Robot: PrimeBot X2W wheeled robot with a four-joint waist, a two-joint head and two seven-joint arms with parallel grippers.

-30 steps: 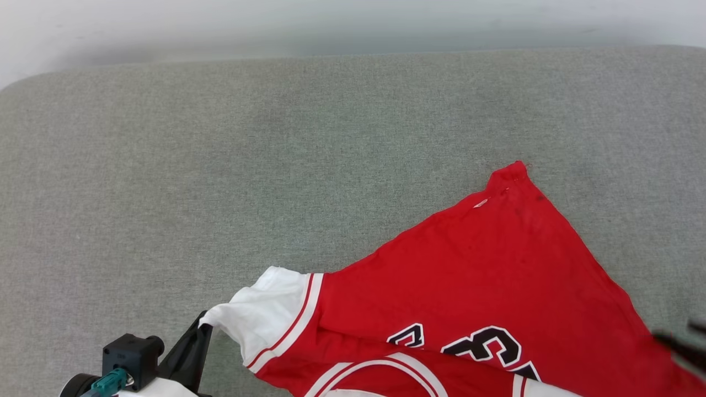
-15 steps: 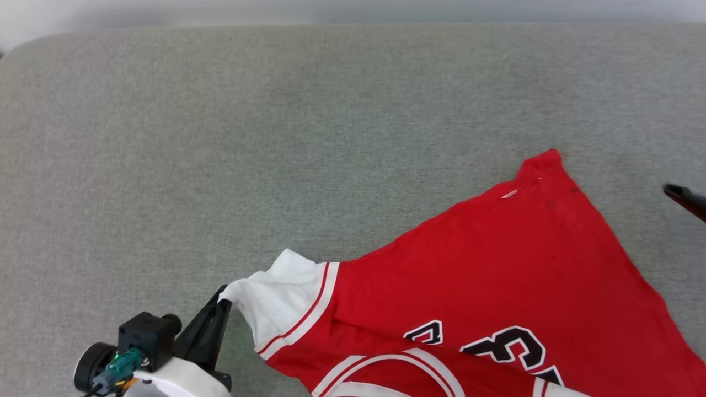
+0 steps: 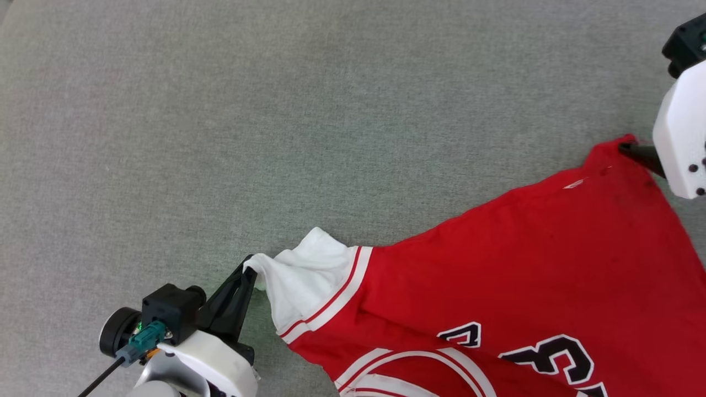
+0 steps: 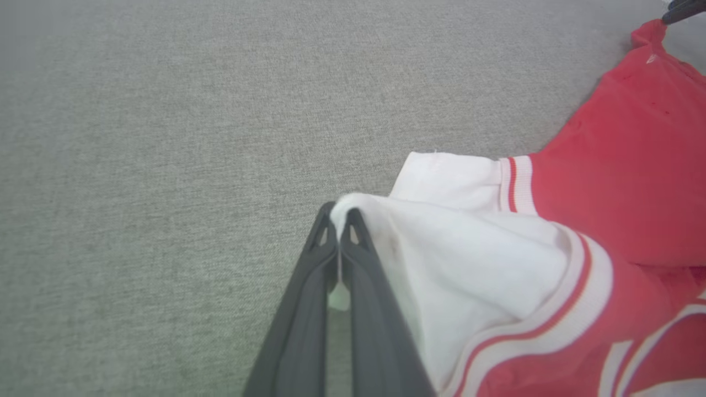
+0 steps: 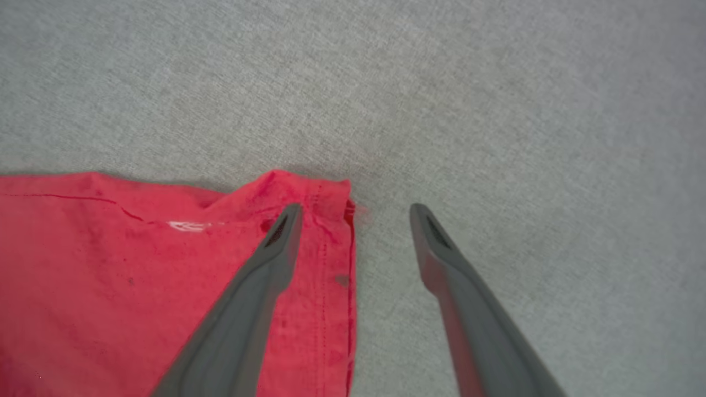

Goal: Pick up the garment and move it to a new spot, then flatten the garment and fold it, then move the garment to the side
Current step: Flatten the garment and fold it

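The garment (image 3: 524,264), a red jersey with white sleeves and a black number print, lies spread over the lower right of the grey surface. My left gripper (image 3: 249,266) is shut on the tip of its white sleeve (image 4: 469,248); the left wrist view shows the cloth pinched between the two dark fingers (image 4: 339,220). My right gripper (image 5: 356,212) is open and straddles the garment's far red corner (image 5: 325,198), one finger over the cloth, the other over bare surface. In the head view its white wrist housing (image 3: 681,132) sits at the right edge by that corner.
The grey fabric surface (image 3: 276,110) stretches wide to the left and behind the garment.
The head camera has tilted down and shifted. My right gripper has come in from the right edge to the garment's far corner. The left gripper keeps its hold on the sleeve.
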